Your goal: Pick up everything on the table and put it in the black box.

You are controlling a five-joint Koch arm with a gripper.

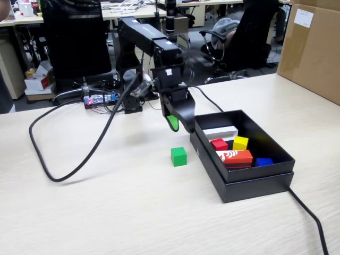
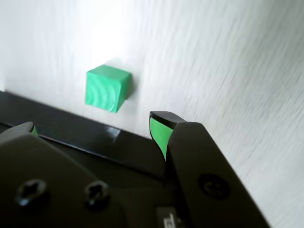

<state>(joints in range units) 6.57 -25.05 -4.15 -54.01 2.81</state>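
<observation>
The green cube lies on the beige table, just left of the black box. It also shows in the wrist view, beyond the box's rim. The red cube and the yellow cube lie inside the box. My gripper hangs by the box's left rim, above the green cube. In the wrist view the gripper has its jaws wide apart and holds nothing.
The box also holds a long red-orange block with a white mark, a small blue block and a white block. A black cable loops over the table's left. A brown carton stands at the far right.
</observation>
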